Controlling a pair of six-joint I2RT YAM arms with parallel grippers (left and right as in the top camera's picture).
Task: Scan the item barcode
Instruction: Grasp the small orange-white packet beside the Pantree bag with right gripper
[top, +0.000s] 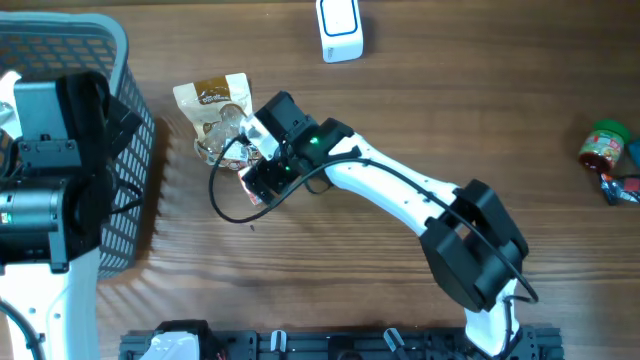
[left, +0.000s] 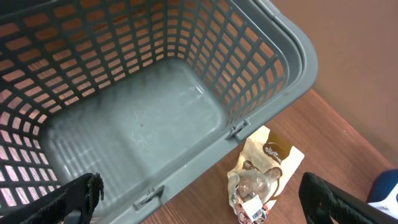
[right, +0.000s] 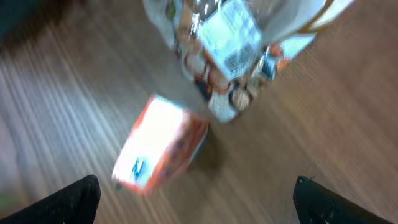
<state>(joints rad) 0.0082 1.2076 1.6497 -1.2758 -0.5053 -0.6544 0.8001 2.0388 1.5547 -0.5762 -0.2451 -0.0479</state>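
Orange box (right: 160, 144) lies flat, left of worktop (top: 450, 80) centre, long axis aimed at the snack pouch (top: 212, 100). Right gripper (right: 196, 193) spread wide above it; left gripper (left: 199, 193) spread over basket (left: 273, 37).

The counter (top: 450, 110) looks like brown wood with a fine grain and a matt finish. The basket (left: 292, 56) is grey moulded plastic, dull, its floor faintly scuffed. The pouch (left: 273, 158) is glossy film with a clear, crinkled window. The small orange box (right: 158, 149) looks like smooth card.
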